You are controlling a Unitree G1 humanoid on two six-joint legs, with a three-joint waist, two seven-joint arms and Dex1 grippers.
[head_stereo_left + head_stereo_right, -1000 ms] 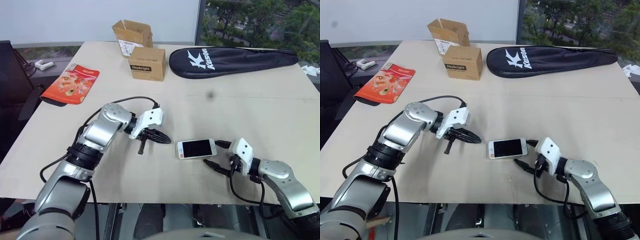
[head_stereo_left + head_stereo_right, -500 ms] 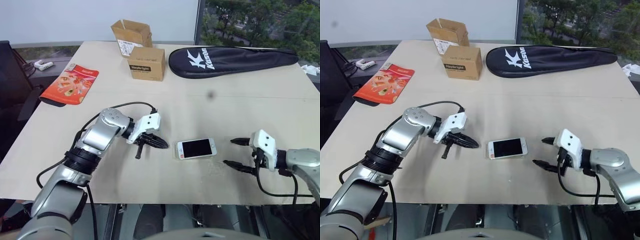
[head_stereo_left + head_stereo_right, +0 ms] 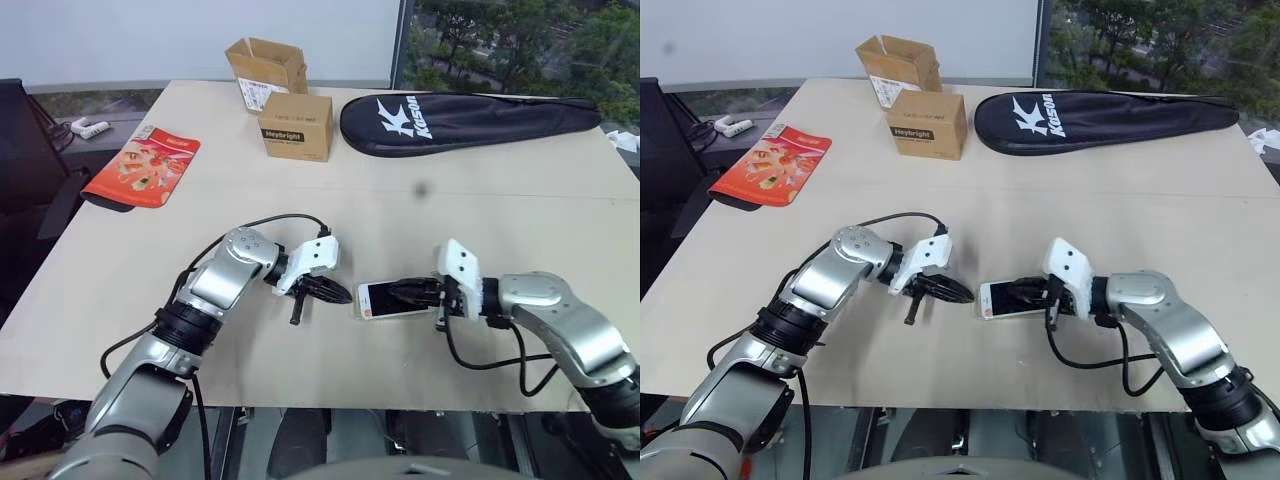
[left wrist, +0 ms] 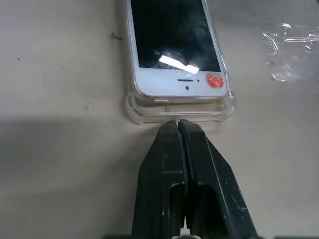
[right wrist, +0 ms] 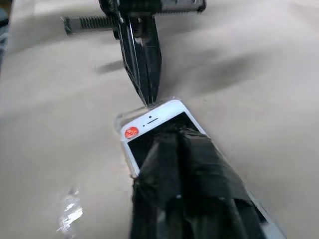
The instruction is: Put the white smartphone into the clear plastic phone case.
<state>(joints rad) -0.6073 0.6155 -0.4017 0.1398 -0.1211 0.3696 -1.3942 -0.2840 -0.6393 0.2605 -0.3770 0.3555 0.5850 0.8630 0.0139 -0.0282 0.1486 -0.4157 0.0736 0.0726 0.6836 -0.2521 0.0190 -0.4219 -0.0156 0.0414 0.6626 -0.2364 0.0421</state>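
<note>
On a pale tabletop (image 3: 480,200), the white smartphone (image 4: 174,47) lies screen up near the front edge, midway between the two arms. It sits on the clear plastic phone case (image 4: 149,110), whose rounded left-hand lip juts out just past the phone's earpiece end. That end looks not yet seated inside the case's raised edge.

The left tool (image 4: 178,130) is pinched shut on nothing, its tips touching the outer lip of the case at the phone's left end. The right tool (image 3: 412,293) is also closed and empty. It reaches in from the right and lies low over the dark screen, resting on the glass or just above it; which, the views do not settle.

The phone appears a light, rigid slab with a slick glass face and smooth rounded edges, likely to skate across the tabletop under a sideways push. The case looks thin and springy: its low walls probably have to flex outward before snapping round the phone. The soundest contact seems to be flat pressure on the phone's white borders or screen centre, with the case braced at its end. A pinch on the bare lip could bend or flick it away. Hard point pressure on the glass is a risk.

Farther back stand two cardboard boxes (image 3: 280,95) and a black racket cover (image 3: 465,122), with a red packet (image 3: 140,167) at far left.
</note>
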